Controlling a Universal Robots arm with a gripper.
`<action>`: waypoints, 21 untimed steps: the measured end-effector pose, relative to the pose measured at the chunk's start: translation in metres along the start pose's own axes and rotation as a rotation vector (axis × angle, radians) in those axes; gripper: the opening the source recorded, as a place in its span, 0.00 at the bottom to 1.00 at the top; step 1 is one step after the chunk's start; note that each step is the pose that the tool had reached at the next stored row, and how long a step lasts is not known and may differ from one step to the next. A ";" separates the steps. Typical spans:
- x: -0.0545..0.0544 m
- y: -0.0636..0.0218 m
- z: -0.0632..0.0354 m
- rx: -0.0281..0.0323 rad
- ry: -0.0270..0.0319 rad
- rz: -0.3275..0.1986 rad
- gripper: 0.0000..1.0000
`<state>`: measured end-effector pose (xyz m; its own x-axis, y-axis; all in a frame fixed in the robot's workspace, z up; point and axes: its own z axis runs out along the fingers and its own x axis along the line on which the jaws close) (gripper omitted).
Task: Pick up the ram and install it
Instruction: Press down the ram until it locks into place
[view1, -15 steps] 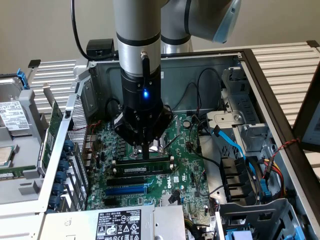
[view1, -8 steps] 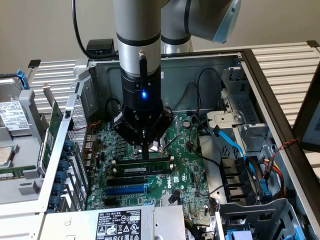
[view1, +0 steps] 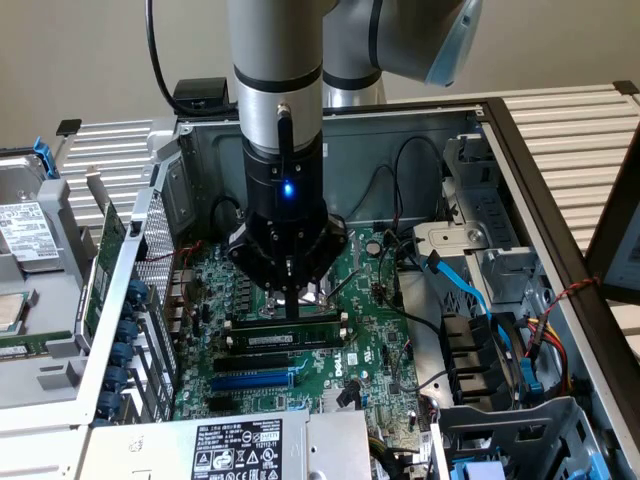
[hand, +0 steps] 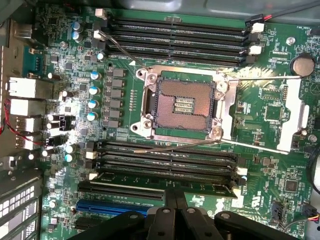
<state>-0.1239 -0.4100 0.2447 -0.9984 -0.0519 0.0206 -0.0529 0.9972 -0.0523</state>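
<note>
The ram (view1: 285, 333) is a long thin green stick with a white label. It lies level along a black memory slot on the motherboard (view1: 375, 330), just in front of the CPU socket (hand: 182, 105). My gripper (view1: 291, 308) points straight down over the ram's middle, fingers shut together, with the tips on the stick's top edge. In the wrist view the shut fingers (hand: 174, 192) meet the ram (hand: 200, 184) at the outermost slot of the bank. The fingers close along the stick's length and do not clamp its sides.
Bare black memory slots (hand: 175, 35) line the socket's far side. A blue expansion slot (view1: 255, 380) lies just past the ram. An upright green card (view1: 105, 260), blue cables (view1: 470, 290), drive bays and the power supply (view1: 235, 450) crowd the case walls.
</note>
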 end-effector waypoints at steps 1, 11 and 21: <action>-0.001 -0.0001 0.0002 0.0011 0.0002 0.003 0.11; -0.016 -0.0008 0.0010 0.0032 -0.0380 0.013 0.11; -0.023 -0.0019 0.0061 0.0059 -0.0969 0.019 0.11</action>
<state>-0.1012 -0.4111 0.2383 -0.9963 -0.0383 -0.0771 -0.0339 0.9978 -0.0577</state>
